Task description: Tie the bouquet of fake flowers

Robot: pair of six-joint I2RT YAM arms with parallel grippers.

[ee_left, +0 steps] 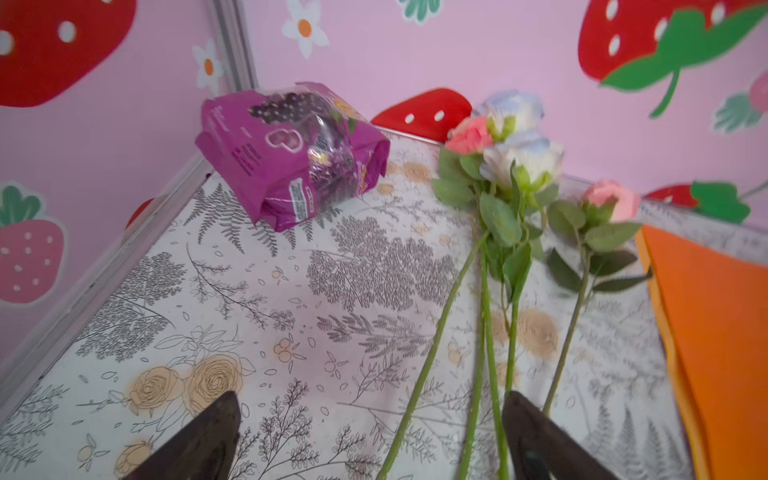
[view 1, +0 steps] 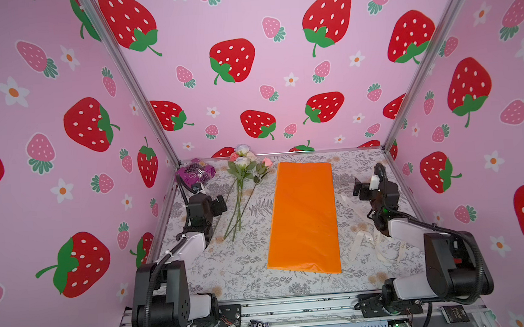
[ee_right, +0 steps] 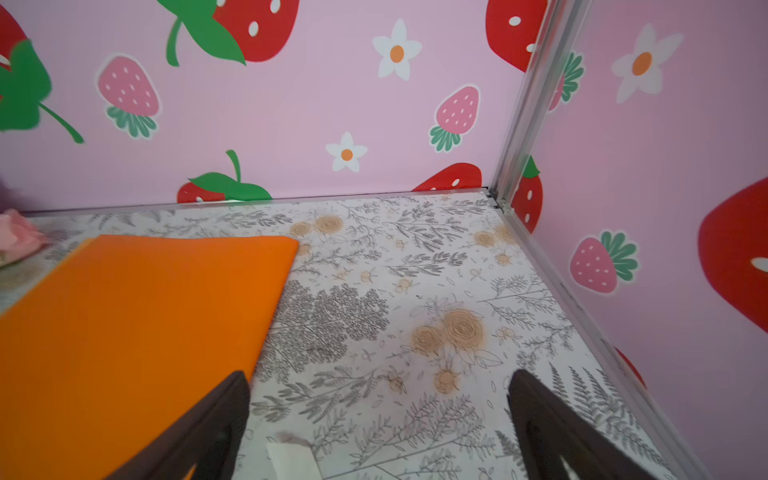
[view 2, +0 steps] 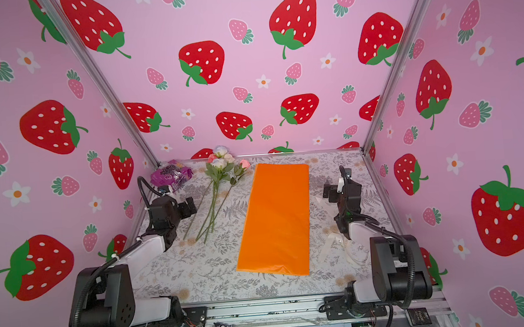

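Observation:
The fake flowers (view 1: 242,162) (view 2: 221,164), white and pink roses on long green stems, lie loose at the far left of the table. Beside them on their right the orange wrapping paper (view 1: 304,218) (view 2: 277,220) lies flat. My left gripper (view 1: 221,201) (ee_left: 370,397) hovers open over the stem ends (ee_left: 486,332), holding nothing. My right gripper (view 1: 357,186) (ee_right: 379,374) is open and empty to the right of the paper (ee_right: 145,324), near its far corner.
A crinkly purple packet (view 1: 195,172) (ee_left: 291,153) sits in the far left corner. A cream ribbon (view 1: 366,236) (view 2: 332,244) lies loose on the floral table (view 1: 230,267) under the right arm, with one end (ee_right: 291,459) below the right gripper. Pink strawberry walls enclose three sides.

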